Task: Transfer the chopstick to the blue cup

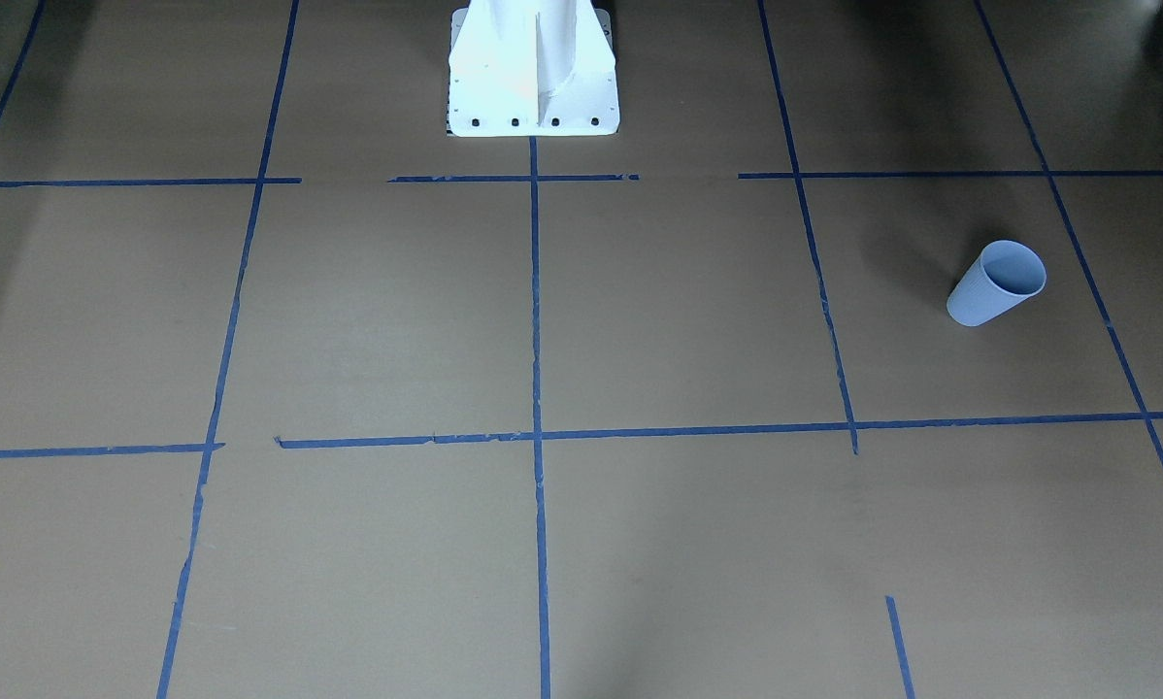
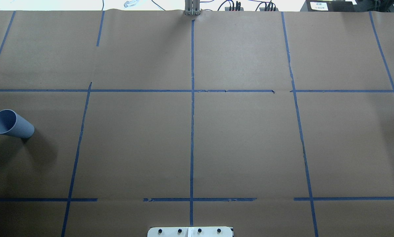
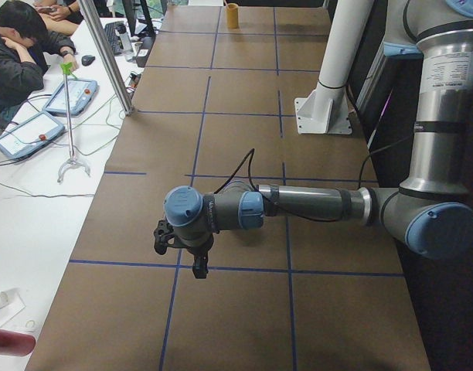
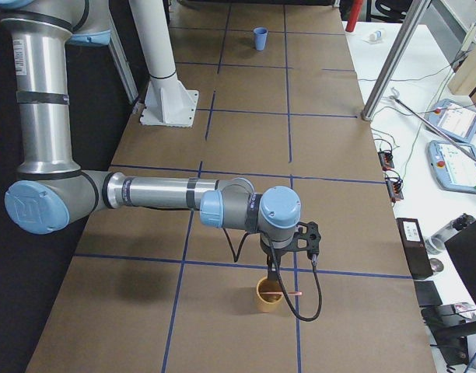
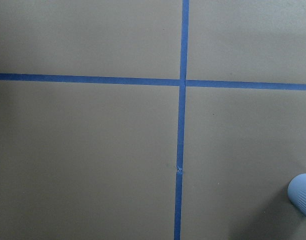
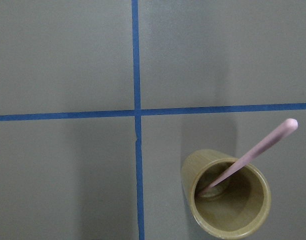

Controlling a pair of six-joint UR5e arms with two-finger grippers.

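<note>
The blue cup [image 1: 997, 282] stands on the table on my left side; it also shows in the overhead view [image 2: 11, 124], far off in the right side view [image 4: 259, 37], and at the left wrist view's edge [image 5: 303, 196]. One pale pink chopstick [image 6: 253, 155] leans in a tan bamboo cup [image 6: 225, 200] on my right side, its tip past the rim [image 4: 294, 294]. My right gripper [image 4: 272, 268] hangs high over the table, near that tan cup [image 4: 267, 297]. My left gripper [image 3: 198, 267] hangs high over the table. I cannot tell whether either gripper is open or shut.
Blue tape lines [image 2: 192, 131] grid the brown paper table. The white arm pedestal [image 1: 533, 73] stands at the robot's edge. A metal post [image 3: 105, 58] stands at the operators' edge, with people and tablets [image 3: 28, 131] beyond it.
</note>
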